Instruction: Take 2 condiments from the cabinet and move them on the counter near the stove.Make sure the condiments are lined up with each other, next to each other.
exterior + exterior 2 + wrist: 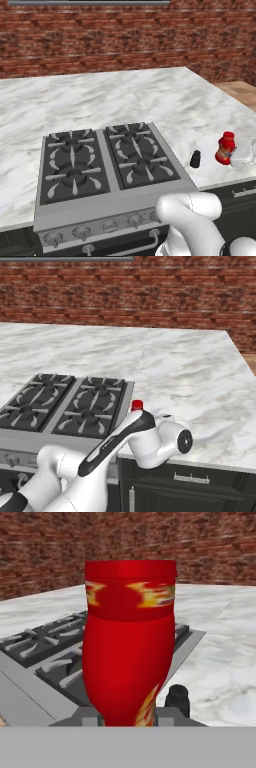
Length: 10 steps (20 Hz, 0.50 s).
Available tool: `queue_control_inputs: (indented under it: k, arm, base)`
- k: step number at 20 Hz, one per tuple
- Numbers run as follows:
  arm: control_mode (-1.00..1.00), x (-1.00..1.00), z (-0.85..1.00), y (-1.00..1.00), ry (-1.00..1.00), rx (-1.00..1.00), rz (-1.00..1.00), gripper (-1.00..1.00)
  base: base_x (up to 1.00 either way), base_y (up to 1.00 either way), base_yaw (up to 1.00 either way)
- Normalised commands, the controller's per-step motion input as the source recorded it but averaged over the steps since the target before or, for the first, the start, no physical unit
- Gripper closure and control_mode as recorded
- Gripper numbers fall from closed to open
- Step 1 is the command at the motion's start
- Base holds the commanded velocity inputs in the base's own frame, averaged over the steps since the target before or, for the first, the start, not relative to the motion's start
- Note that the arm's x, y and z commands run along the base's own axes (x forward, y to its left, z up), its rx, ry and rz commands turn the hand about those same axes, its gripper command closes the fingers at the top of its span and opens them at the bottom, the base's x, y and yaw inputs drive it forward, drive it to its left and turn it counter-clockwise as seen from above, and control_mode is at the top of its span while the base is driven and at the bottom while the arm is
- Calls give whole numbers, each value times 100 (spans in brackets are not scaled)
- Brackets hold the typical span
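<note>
Left base view: the tiny black shaker bottle [195, 159] and rounded red bottle with red cap [225, 148] stand right of the steel four-burner stove [107, 167] on the white veined marble counter [190, 107].

Right base view: the red cap peeks above the arm.

Hand view: the gripper [126, 716] pinches the red bottle; judged nearly done, with release and alignment remaining.

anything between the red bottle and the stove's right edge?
Yes: the small black shaker stands on the counter between the red bottle and the stove, seen in the left base view.

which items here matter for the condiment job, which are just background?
Job:
- rounded red bottle with red cap, in the shut pincer
- tiny black shaker bottle
- white-grey marble counter
- four-burner gas stove

Background:
- red brick wall
- dark drawer fronts
</note>
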Motion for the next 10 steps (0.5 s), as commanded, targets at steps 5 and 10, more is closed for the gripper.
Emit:
queue_control_inputs:
  k: [5,10]
  arm:
    - [-100,17,-17,-28,0,13,0,100]
    - [-100,9,-24,-22,0,8,0,100]
  base:
    - [0,0,0]
    - [0,0,0]
